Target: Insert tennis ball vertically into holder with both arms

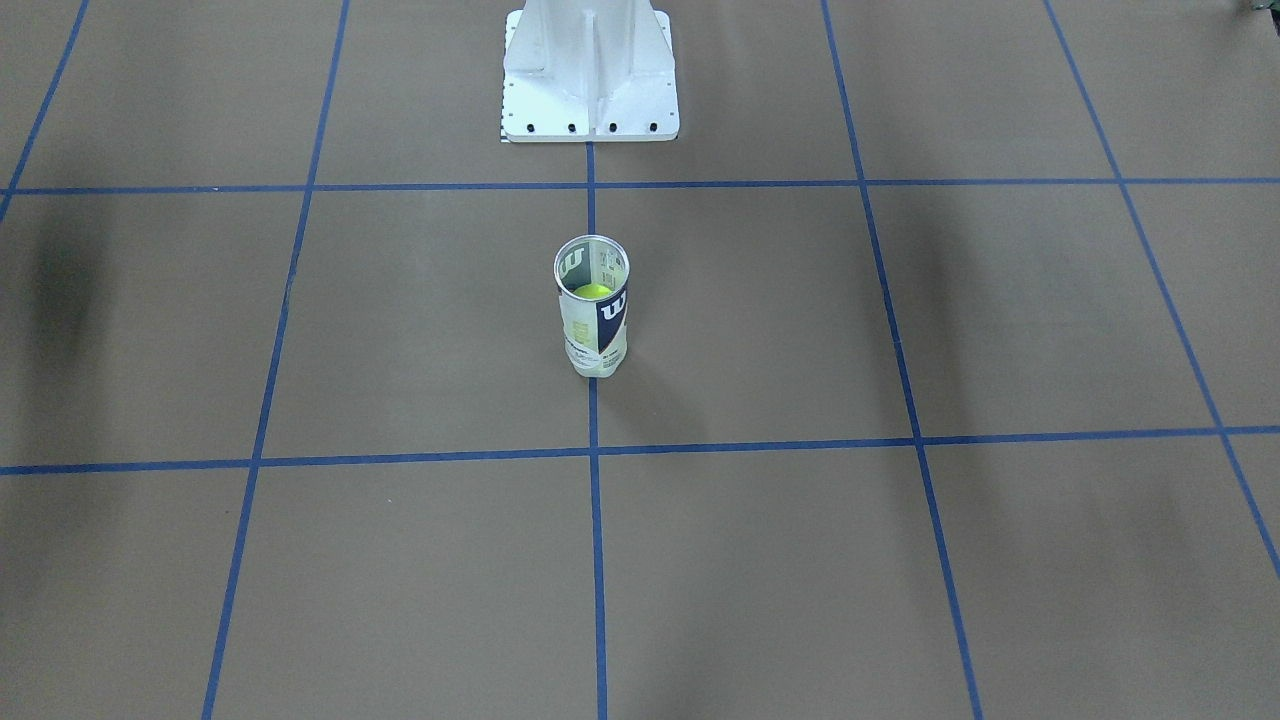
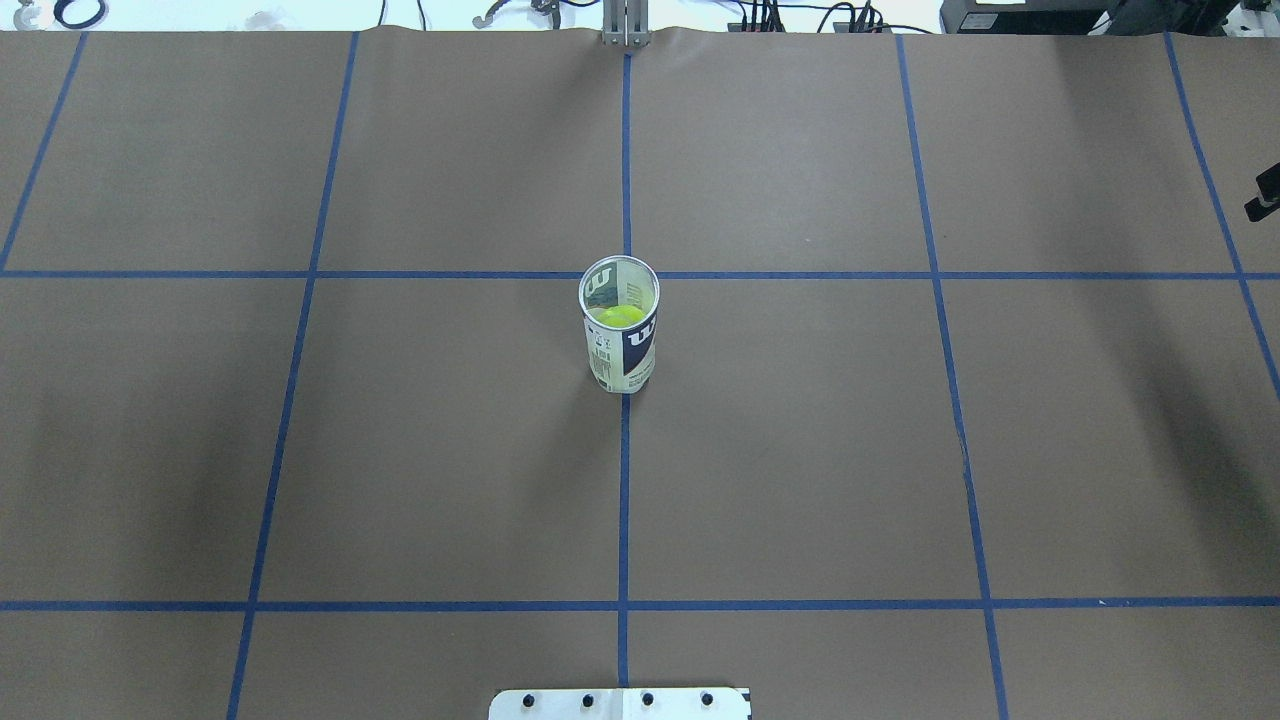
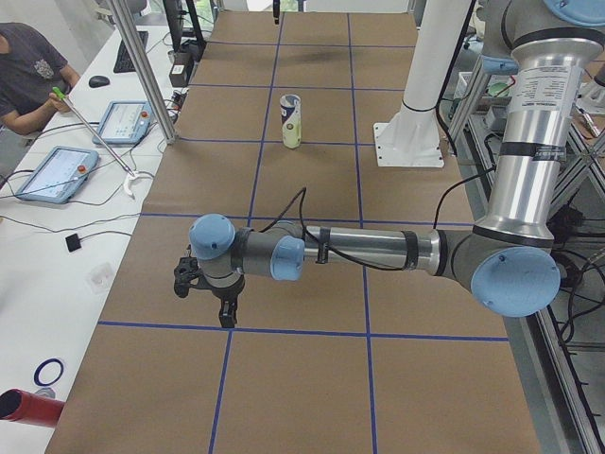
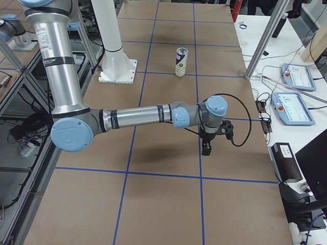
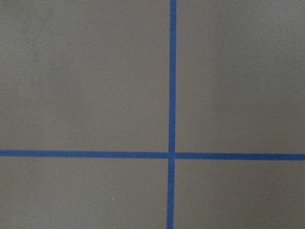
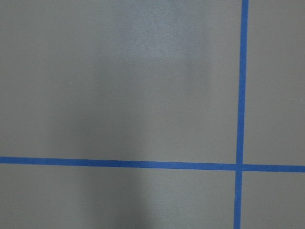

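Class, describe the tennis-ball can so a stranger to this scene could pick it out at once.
On the brown table gridded with blue tape, find the white pedestal base. Follow the centre tape line out from it to the upright holder. Unlike the pedestal, it is a small open-topped can with a navy W label and a yellow-green ball inside.

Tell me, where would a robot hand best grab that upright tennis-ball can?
Probably the can, on its round side wall at about mid-height, coming in level from the side. It stands upright with its top open and a tennis ball inside, so a side hold would likely keep it steady and leave the mouth free.
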You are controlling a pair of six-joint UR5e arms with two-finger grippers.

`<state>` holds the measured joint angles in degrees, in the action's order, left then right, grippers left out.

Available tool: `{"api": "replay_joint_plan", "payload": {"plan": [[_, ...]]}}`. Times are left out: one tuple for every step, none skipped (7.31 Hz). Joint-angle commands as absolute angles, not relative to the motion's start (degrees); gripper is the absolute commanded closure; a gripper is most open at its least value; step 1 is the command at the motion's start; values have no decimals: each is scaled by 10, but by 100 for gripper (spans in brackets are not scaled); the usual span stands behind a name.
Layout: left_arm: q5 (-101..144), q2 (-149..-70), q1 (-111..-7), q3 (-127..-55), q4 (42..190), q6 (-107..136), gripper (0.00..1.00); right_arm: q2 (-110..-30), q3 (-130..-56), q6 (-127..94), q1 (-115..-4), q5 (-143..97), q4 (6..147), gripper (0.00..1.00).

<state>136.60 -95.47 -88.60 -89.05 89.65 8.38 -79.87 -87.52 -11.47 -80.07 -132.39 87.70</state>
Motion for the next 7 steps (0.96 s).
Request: {"api": "replay_joint_plan", "payload": {"plan": [[1368, -912, -889, -945, 862, 78, 0, -806, -871, -106, -801, -1324, 877, 1], [1368, -903, -888, -955, 865, 77, 0, -804, -874, -107, -802, -1325, 881, 1], [1368, -902, -887, -955, 871, 77, 0, -793, -880, -107, -802, -1331, 920, 1], [1368, -902, -887, -955, 872, 77, 0, -790, -887, -106, -803, -1337, 930, 1], [1368, -902, -886, -953, 874, 77, 0, -790, -886, -106, -803, -1338, 931, 1], [1368, -902, -886, -949, 875, 77, 0, -794, -881, -88, -807, -1338, 931, 1], [1368, -902, -886, -948, 875, 76, 0, -795, -879, -58, -821, -1338, 946, 1]]}}
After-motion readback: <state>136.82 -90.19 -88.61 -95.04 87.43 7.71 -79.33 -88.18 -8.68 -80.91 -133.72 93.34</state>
